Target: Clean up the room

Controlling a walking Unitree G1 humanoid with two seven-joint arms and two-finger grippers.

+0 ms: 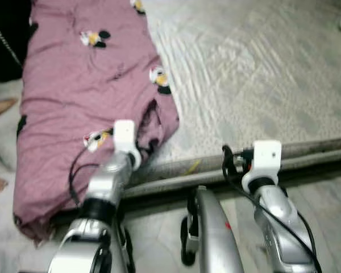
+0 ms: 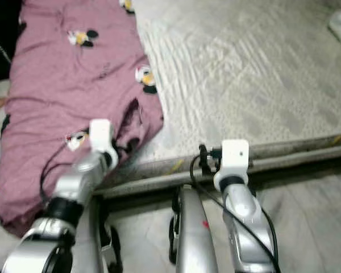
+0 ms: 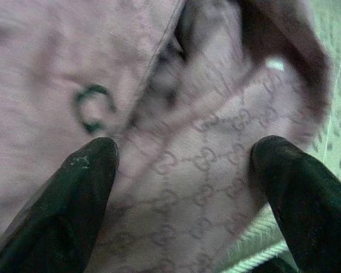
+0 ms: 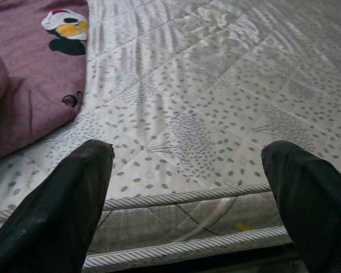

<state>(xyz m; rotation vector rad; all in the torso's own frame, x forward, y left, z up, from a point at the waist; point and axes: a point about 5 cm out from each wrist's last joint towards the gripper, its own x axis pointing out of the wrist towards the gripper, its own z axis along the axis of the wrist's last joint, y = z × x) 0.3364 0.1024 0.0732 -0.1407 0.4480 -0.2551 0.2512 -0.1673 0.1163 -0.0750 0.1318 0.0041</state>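
Open left tool (image 3: 182, 187) over soft mauve printed blanket (image 1: 74, 85), quilted mattress (image 1: 256, 68)

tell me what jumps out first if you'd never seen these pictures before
The pink blanket with cartoon prints stands out first, heaped on the left part of the pale quilted mattress and hanging over its near edge. The left tool is right at that fabric with its fingers spread, the cloth between them. The right tool hovers open at the mattress's near edge, over bare quilting.
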